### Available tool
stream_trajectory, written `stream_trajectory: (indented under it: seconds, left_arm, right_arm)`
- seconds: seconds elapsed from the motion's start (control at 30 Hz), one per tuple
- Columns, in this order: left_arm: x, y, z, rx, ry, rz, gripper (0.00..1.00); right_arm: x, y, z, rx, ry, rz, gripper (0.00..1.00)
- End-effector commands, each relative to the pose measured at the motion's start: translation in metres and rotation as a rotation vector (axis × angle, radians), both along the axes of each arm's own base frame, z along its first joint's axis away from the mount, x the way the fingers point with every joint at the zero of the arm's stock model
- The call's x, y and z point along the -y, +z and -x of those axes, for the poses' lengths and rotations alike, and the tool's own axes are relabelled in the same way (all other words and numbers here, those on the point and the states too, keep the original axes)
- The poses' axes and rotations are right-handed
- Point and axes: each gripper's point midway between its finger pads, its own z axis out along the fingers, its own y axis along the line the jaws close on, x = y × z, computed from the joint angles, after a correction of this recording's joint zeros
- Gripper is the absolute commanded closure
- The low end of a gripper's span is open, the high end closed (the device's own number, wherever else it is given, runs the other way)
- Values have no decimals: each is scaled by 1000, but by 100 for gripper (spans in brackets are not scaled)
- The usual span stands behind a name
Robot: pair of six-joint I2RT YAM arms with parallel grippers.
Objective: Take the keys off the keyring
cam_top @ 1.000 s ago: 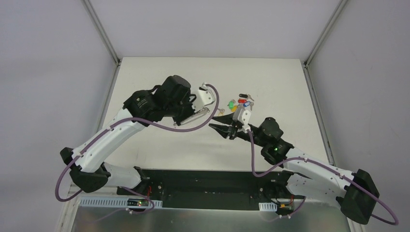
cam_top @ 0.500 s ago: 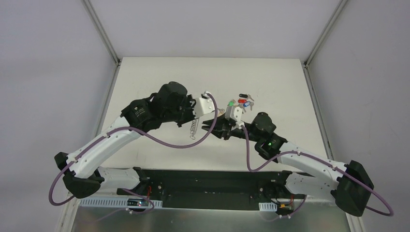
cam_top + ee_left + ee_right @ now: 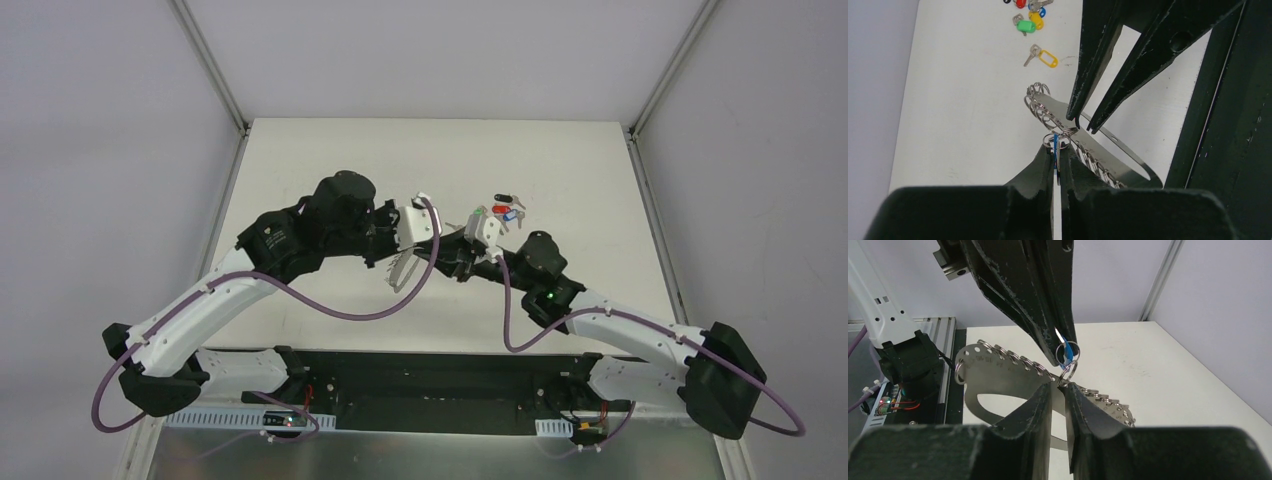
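Your arms have met, left gripper [image 3: 1056, 152] pinching the blue-tagged silvery key [image 3: 1066, 354], right gripper [image 3: 1060, 386] narrow, hold unclear; grip the stiff-looking grey oval keyring [image 3: 998, 375] by its plate.

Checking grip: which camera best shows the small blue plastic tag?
Right wrist: the blue tag shows part of its face, pinched in the left gripper. Left wrist sees only its thin edge; top view hides it.
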Motion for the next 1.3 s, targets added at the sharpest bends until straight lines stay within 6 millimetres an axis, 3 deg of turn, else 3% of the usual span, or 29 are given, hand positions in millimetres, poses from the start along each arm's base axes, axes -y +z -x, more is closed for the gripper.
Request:
stream_trajectory:
  seconds: [0.0, 0.3, 0.4, 0.43, 0.63, 0.9, 1.0, 1.27]
  left_arm:
    - [10, 16, 10, 20, -59, 71, 100]
    - [14, 20, 13, 2, -66, 93, 100]
    - [12, 20, 13, 6, -58, 93, 100]
    - [11, 21, 12, 11, -47, 92, 100]
    - [0, 18, 1, 41, 31, 63, 100]
    - [2, 19, 3, 29, 21, 78, 100]
    - [4, 21, 6, 25, 6, 91, 100]
    - [9, 29, 23, 6, -74, 148, 100]
  right_arm:
    - [-2, 44, 0, 85, 0, -110, 78]
    - [-9, 45, 2, 71, 23, -118, 77]
    - [-6, 44, -1, 67, -4, -115, 98]
    - [-5, 41, -1, 62, -10, -107, 100]
    - [8, 31, 6, 51, -19, -90, 100]
    - [15, 26, 23, 73, 32, -73, 100]
    - [14, 22, 27, 68, 51, -58, 83]
    - [16, 24, 28, 67, 43, -63, 75]
